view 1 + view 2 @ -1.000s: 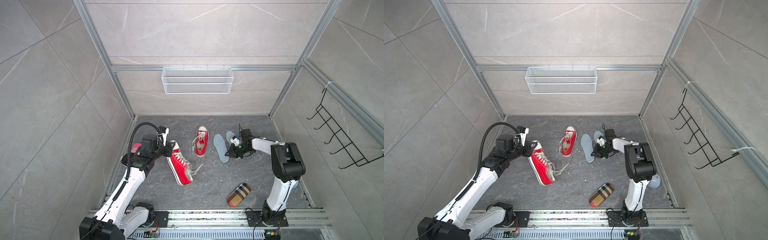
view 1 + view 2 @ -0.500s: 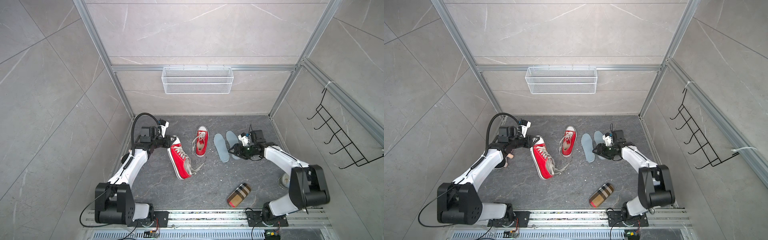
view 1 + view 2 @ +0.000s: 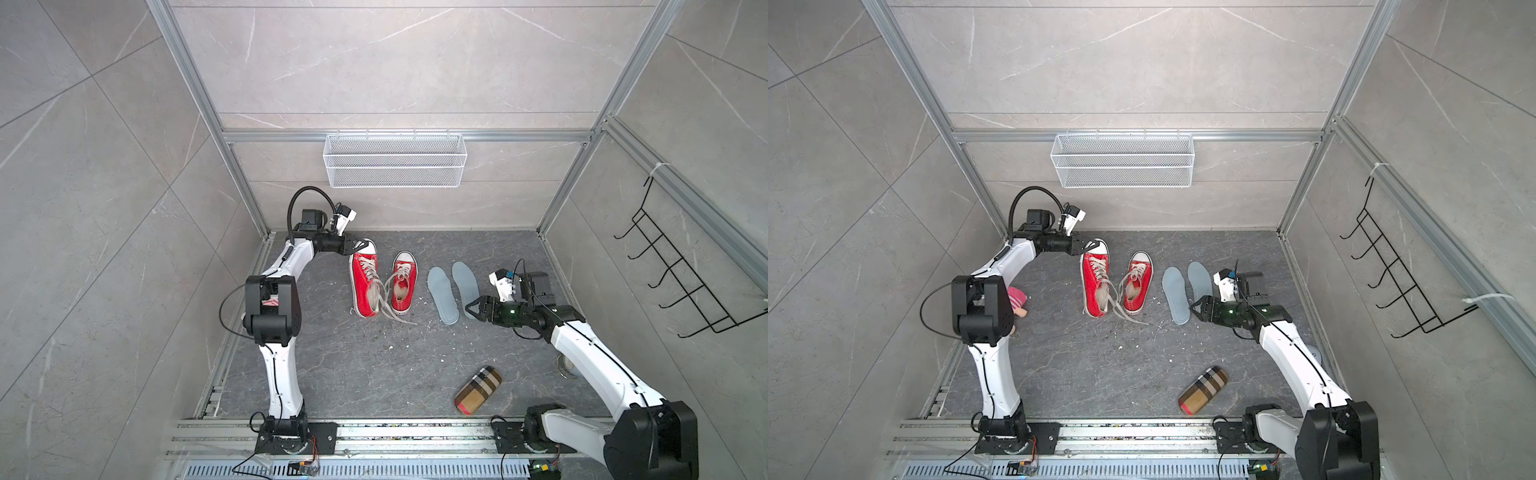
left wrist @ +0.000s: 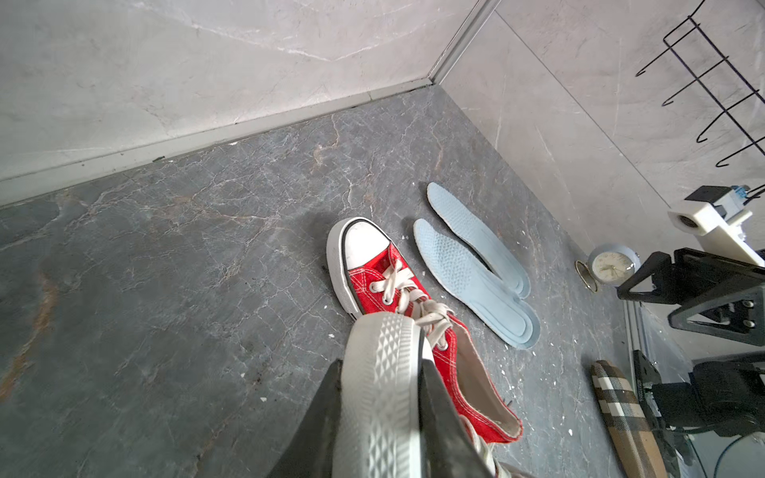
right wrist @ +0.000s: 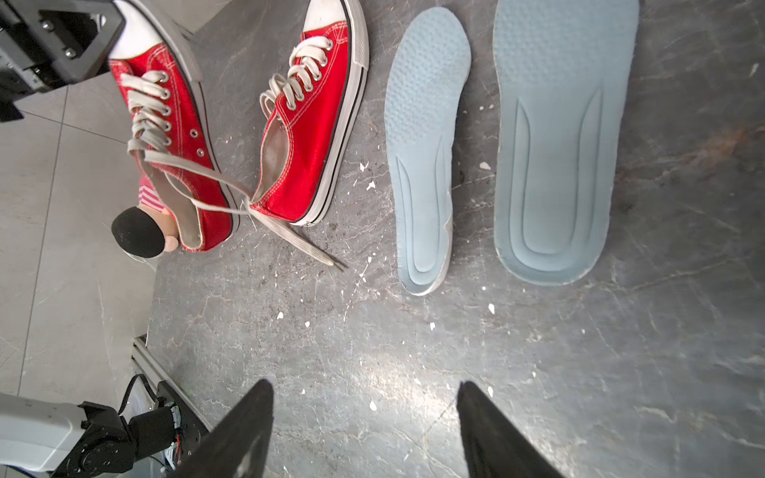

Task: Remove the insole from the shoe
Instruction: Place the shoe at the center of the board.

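Left gripper (image 3: 356, 246) clamps the white toe rim of one red shoe (image 3: 365, 286); right gripper (image 5: 364, 393) gapes empty, short of the heel edge of the closer insole (image 5: 554, 145), bare floor (image 5: 372, 343) between

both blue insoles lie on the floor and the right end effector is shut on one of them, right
No: the right end effector is open and empty, clear of the blue insoles, as the right wrist view shows. Both do lie on the floor.
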`<action>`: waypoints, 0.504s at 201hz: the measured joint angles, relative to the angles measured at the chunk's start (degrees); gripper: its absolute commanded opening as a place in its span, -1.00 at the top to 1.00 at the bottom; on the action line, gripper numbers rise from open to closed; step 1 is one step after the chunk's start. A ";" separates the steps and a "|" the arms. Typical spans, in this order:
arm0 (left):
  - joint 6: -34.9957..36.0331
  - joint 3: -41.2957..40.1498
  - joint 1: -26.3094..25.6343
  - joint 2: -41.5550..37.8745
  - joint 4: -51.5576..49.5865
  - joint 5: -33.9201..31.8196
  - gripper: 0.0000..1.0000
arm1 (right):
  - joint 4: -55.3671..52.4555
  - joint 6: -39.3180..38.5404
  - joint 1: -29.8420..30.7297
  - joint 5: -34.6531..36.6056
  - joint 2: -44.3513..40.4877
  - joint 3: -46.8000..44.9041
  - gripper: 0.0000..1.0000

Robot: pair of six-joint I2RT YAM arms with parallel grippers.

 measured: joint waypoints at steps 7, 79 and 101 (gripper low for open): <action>0.20 2.14 0.00 2.05 -1.18 0.33 1.00 | -0.33 -0.22 0.00 0.00 -0.02 -0.07 -0.43; -2.45 19.76 0.00 18.67 -7.93 1.70 0.74 | -2.80 -1.07 0.00 0.24 -0.11 -0.22 -0.44; -3.15 25.11 0.00 22.18 -11.58 1.70 0.29 | -3.34 -1.51 0.00 0.44 -0.11 -0.20 -0.44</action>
